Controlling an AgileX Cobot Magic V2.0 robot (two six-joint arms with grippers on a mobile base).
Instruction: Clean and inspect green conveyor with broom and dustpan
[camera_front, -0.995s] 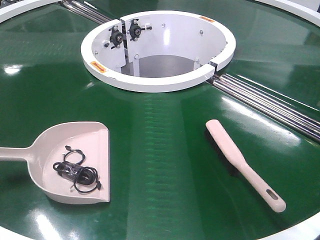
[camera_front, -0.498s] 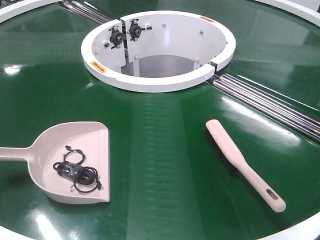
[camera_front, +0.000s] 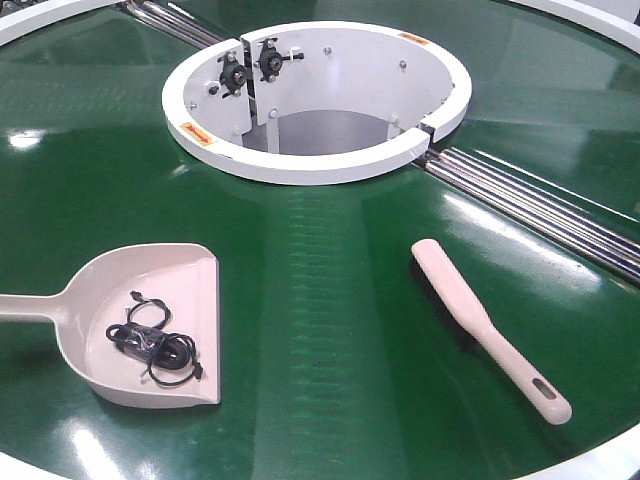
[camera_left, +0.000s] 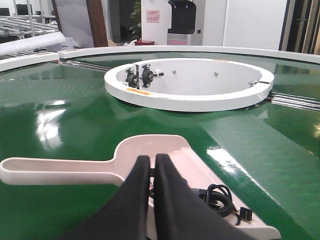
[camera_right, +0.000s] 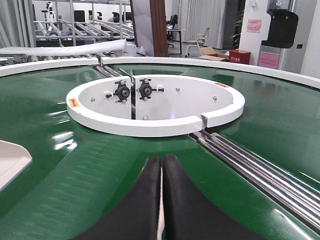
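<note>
Flatly, the green conveyor (camera_front: 330, 300) is carrying the dustpan (camera_front: 150, 330) at eight o'clock, a black cable coil (camera_front: 152, 343) lying inside, and the broom (camera_front: 490, 330) at four o'clock. Both the left claw (camera_left: 151, 165) and right claw (camera_right: 161, 167) are hanging closed, gripping nothing, facing the white hub (camera_front: 320, 165).

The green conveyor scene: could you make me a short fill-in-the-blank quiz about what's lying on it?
1. The coiled black cable lies inside the ____.
2. The broom lies on the green conveyor with its bristles facing ____.
3. The white hub ring is flanked by steel ____.

Missing words: dustpan; down; rollers
</note>
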